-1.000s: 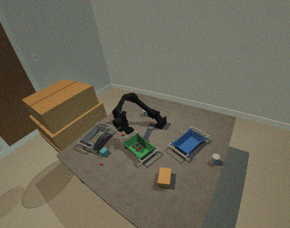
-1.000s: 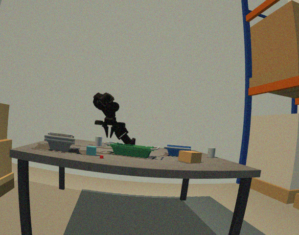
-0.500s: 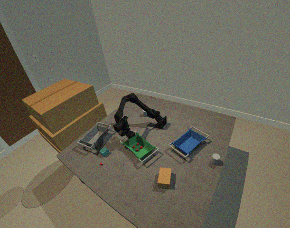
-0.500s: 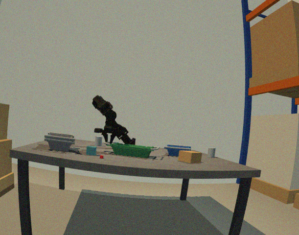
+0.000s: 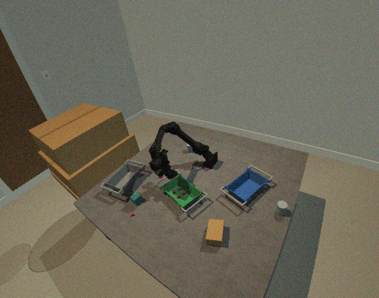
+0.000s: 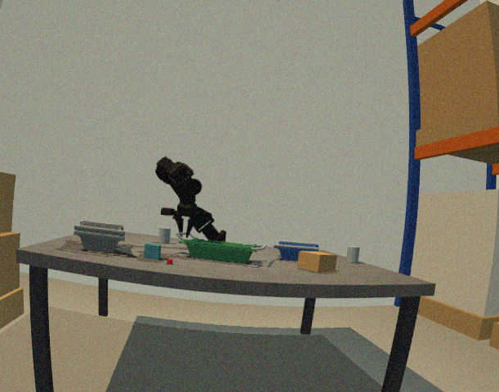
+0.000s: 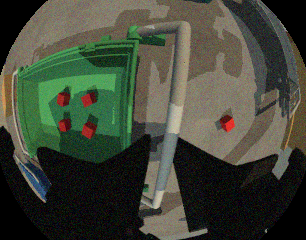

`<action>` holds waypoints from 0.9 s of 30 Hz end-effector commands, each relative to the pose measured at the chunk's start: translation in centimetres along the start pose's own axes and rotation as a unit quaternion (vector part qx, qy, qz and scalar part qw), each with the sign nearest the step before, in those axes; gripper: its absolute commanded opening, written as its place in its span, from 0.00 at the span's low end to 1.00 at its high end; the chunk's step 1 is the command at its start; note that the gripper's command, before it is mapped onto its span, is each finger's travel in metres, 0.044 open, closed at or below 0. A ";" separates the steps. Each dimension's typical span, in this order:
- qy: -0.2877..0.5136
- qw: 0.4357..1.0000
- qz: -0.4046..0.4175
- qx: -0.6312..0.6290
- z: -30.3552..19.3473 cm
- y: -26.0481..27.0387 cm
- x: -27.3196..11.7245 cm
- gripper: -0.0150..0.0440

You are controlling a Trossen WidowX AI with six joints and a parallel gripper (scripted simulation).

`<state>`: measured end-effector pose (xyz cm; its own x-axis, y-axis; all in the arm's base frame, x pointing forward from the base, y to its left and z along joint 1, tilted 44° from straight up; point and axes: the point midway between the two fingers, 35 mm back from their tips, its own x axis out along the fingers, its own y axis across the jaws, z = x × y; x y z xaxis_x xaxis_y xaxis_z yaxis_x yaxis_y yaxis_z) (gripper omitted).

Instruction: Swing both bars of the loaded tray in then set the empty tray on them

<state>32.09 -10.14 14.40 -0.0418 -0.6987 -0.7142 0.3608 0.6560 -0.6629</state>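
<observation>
The green tray [image 5: 183,202] [image 6: 220,251] [image 7: 128,90] stands upright with several red blocks [image 5: 180,188] [image 7: 63,99] inside. Its far bar [image 5: 195,202] [image 6: 260,247] sticks out over one end. Its near bar [image 7: 180,75] sticks out over the other end. My gripper [image 5: 173,176] [image 6: 184,236] [image 7: 161,140] points down at the far bar. Its fingers are partly open, one on each side of the bar in the wrist view, not clamped on it. In the top view the fingertips are hard to make out. The blue tray [image 5: 247,187] [image 6: 296,253] is empty, its bars out over its ends.
An empty grey tray [image 5: 125,179] [image 6: 99,242] stands at the left. A teal block [image 5: 136,198] [image 6: 152,251], an orange box [image 5: 214,230] [image 6: 317,261] and white cups [image 5: 281,207] [image 6: 164,235] stand around. Loose red blocks [image 5: 131,214] [image 7: 227,123] lie on the table.
</observation>
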 end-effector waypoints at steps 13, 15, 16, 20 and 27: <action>-0.001 1.000 0.007 -0.001 0.1 5.3 0.0 0.40; -0.001 1.000 0.007 -0.001 0.1 6.0 0.7 0.40; -0.001 1.000 0.007 -0.001 0.1 6.2 1.0 0.40; -0.001 1.000 0.007 -0.001 0.1 6.4 1.0 0.40; -0.001 1.000 0.008 -0.001 0.3 6.0 -2.1 0.40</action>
<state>34.35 -5.66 10.65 -0.0425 -0.6831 -0.7291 0.3535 0.6722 -0.6505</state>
